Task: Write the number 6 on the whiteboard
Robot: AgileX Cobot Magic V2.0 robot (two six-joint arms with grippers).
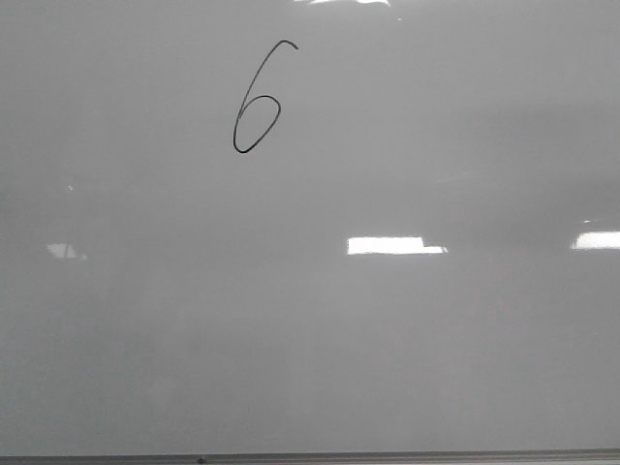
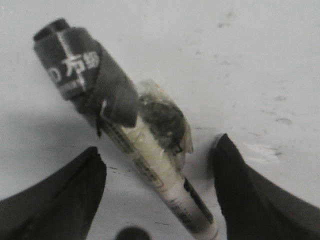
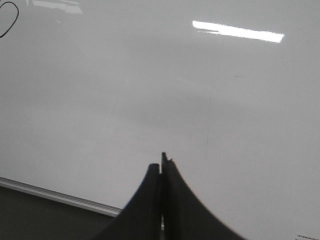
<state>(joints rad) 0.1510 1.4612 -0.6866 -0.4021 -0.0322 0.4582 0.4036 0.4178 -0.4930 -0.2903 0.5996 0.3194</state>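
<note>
Showed, in the front view, the number 6 [image 1: 257, 99] drawn in thin black line on the whiteboard [image 1: 310, 349], up around 11 o'clock from the board's middle. Leaned to the right, with a narrow oval loop at the bottom and a short hooked stroke at the top. Looked small against the glossy pale grey surface. Closed fully at the loop, the line even and unbroken. Carried bright rectangular glare patches across the lower middle of the board, well apart from the digit, and a thin dark frame edge along the bottom.

Caught, in the right wrist view, only a curved piece of the black loop at the far 10 o'clock corner [image 3: 9, 19], cut off by the picture's edge. Pressed the right gripper [image 3: 161, 165] fingers together, tip against tip, holding nothing, above the board near its pale frame strip.

Spread the left gripper [image 2: 157, 160] fingers wide, one dark finger [image 2: 65, 195] on each side of a marker [image 2: 150, 165] lying between them without touching either. Wrapped the marker's dark upper end in black tape or cloth with white lettering, too blurred to read. Bore a crumpled clear wrapping with something dark inside, possibly tape, just beside the pale barrel. Lay on a scuffed white surface [image 2: 250, 60].
</note>
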